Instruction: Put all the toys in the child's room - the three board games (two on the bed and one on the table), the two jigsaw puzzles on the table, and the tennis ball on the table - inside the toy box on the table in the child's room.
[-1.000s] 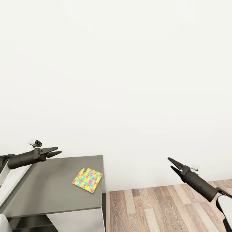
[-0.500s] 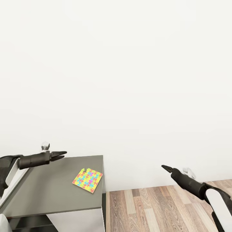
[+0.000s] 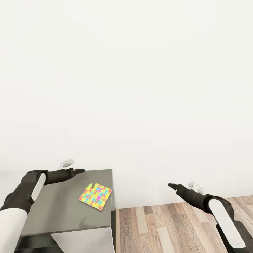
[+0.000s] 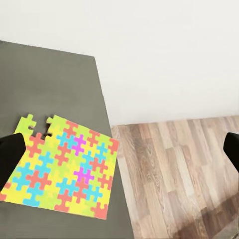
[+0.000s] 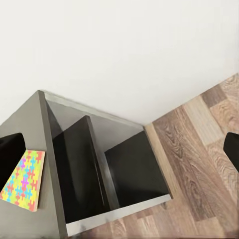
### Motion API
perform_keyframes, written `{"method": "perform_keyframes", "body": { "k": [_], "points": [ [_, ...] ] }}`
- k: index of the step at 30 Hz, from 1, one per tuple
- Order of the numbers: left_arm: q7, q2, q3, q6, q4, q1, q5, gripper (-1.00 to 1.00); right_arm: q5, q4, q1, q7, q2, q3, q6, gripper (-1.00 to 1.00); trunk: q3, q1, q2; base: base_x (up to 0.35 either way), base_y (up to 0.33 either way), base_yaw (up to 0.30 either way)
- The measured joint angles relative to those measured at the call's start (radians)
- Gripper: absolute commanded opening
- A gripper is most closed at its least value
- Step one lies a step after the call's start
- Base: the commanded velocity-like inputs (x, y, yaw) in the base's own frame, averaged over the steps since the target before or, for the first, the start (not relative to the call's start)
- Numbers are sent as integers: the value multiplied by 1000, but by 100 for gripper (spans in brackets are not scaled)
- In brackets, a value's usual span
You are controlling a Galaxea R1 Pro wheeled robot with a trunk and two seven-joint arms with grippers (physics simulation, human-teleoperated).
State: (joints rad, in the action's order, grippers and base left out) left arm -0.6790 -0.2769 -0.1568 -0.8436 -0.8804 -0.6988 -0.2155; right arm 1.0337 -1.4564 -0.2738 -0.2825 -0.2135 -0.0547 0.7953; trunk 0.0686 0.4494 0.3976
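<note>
Fingertips of the left gripper (image 3: 80, 171) hung above the far edge of the dark grey unit (image 3: 52, 207), just short of the jigsaw puzzle (image 3: 95, 196). In the left wrist view the two finger (image 4: 10, 152) tips sat at opposite borders with the puzzle (image 4: 62, 167) between them, so the jaws stood apart and held nothing.

The right gripper (image 3: 171, 186) pointed toward the unit from over the wood-plank floor (image 3: 168, 225), well apart from the puzzle. Its wrist view likewise placed dark tips at both borders, with the unit's open compartments (image 5: 114, 169) between: jaws apart, empty.

The puzzle lay flat on the unit top, near the corner beside the white wall (image 3: 140, 88) and close to the edge over the floor.

Probable faults from this state:
- The puzzle is thin and flat. A straight descent could close the fingers on the unit top and miss it.
- A sideways push toward the nearby edge could slide the puzzle off onto the floor.
- The toy box was not in frame; its position relative to the unit could not be judged.
</note>
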Motion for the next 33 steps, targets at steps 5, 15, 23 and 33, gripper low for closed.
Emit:
{"method": "perform_keyframes", "body": {
  "k": [5,15,23,33],
  "points": [
    [171,45,1,29,0,-1,1,100,0,-1,-3,-5,2,28,1,100,0,0,0,0,0,0],
    [472,150,1,70,-4,-1,-3,100,-78,-5,-28,2,41,84,-4,100,0,0,0,0,0,0],
    [486,157,3,70,-7,-1,-3,100,-89,-6,-29,2,43,91,-6,100,0,0,0,0,0,103],
    [487,161,7,70,-6,-1,-2,100,-90,-1,-29,4,43,92,-6,100,0,0,0,95,-71,126]
  ]
}}
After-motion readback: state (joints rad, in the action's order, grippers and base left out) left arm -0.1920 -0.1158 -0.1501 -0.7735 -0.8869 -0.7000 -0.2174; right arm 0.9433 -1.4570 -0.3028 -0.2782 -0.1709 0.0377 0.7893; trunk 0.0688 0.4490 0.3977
